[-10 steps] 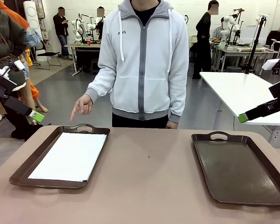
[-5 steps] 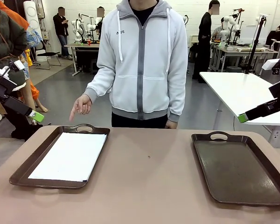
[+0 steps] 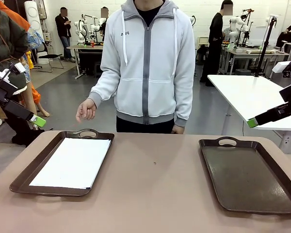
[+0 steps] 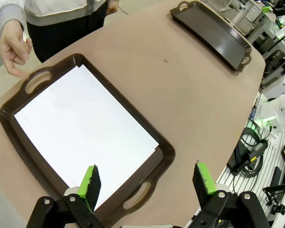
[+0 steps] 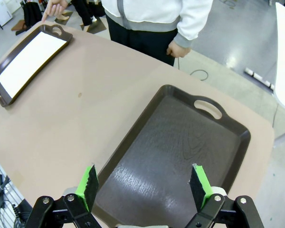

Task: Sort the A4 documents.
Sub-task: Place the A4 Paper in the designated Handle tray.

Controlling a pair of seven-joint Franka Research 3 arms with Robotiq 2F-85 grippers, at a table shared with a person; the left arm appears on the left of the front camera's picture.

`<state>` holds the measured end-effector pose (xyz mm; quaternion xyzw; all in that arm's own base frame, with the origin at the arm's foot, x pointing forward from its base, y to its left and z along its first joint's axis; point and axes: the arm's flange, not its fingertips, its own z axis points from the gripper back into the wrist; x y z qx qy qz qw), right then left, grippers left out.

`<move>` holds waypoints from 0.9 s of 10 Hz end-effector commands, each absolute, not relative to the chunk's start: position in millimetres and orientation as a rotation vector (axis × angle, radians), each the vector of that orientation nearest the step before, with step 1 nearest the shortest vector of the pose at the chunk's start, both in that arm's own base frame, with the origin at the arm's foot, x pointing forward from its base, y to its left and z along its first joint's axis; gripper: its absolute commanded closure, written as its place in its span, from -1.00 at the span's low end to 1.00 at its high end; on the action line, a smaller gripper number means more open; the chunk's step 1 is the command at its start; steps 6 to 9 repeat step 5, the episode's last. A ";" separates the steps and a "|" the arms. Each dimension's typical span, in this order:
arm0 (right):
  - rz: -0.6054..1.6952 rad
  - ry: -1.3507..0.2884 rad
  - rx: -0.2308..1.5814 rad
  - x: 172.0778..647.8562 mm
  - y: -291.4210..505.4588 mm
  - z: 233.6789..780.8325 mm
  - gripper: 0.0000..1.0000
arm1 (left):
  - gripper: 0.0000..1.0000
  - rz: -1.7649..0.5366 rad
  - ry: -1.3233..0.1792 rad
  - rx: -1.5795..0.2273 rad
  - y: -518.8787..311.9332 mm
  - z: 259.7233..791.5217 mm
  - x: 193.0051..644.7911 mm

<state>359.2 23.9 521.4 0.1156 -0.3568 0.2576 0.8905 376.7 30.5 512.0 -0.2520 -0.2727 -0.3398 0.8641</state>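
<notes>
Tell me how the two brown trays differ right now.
The left tray holds the A4 documents, a white stack covering most of its floor; the right tray has a bare dark floor. The person's hand hovers beyond the left tray, not the right one. Both are dark brown, rectangular, with cut-out handles, flat on the table.

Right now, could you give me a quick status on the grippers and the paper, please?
Left gripper open, above left tray. Right gripper open, over bare right tray. A4 documents stacked in left tray. Person's hand hovering beyond its far handle.

White A4 documents (image 3: 72, 162) lie in a dark brown tray (image 3: 20, 180) on the beige-brown table (image 3: 155, 194).
</notes>
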 end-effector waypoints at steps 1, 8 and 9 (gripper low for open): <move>0.537 -0.739 0.246 359.8 23.9 520.4 -1.00 | -1.00 -0.714 -0.570 -0.527 29.5 512.0 376.6; 0.537 -0.739 0.246 359.8 23.9 520.4 -1.00 | -1.00 -0.714 -0.570 -0.527 29.5 512.0 376.6; 0.537 -0.739 0.246 359.8 23.9 520.4 -1.00 | -1.00 -0.714 -0.570 -0.527 29.5 512.0 376.6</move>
